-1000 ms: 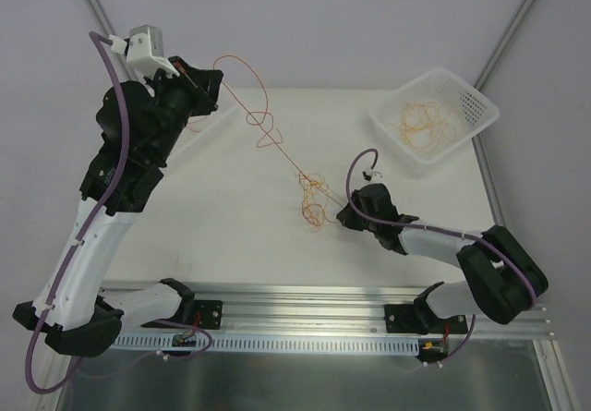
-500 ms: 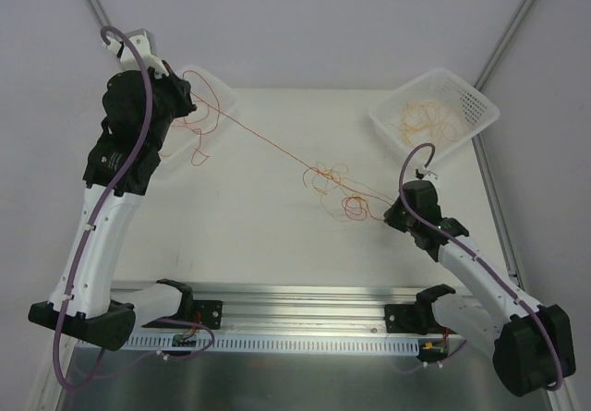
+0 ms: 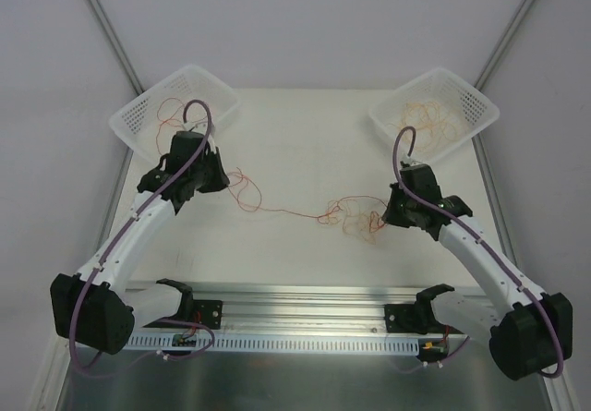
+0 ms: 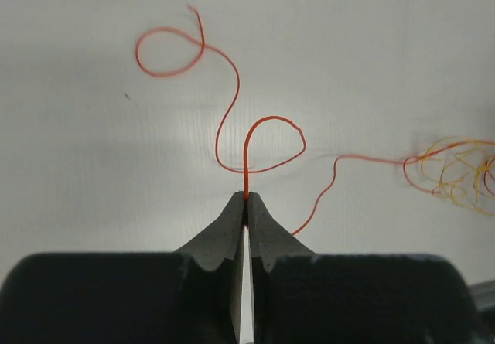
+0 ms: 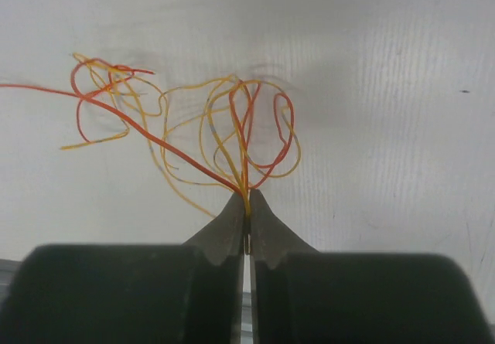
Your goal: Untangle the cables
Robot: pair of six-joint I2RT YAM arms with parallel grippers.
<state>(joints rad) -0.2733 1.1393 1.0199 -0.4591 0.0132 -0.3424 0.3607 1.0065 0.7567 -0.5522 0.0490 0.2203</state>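
- On the tabletop (image 3: 305, 134), right of centre: the cables (image 3: 355, 215), a loose knot of red and orange-yellow strands lying flat.
- Right hand (image 5: 247, 195): tips pressed together, pinching several strands of the cables. It sits just to the right of the knot.
- Left hand (image 4: 246, 199): tips pressed together, pinching one red strand (image 4: 267, 120). The strand curls ahead of the tips, then runs across the tabletop to the cables.
- Far left corner: left basket (image 3: 129, 120), holding red strands, just behind the left arm.
- Far right corner: right basket (image 3: 480, 106), holding orange-yellow strands, behind the right arm.
- Near edge: a metal rail (image 3: 305, 323) carrying both arm bases.
- Open room: bare tabletop lies between the two baskets, and between the cables and the rail.
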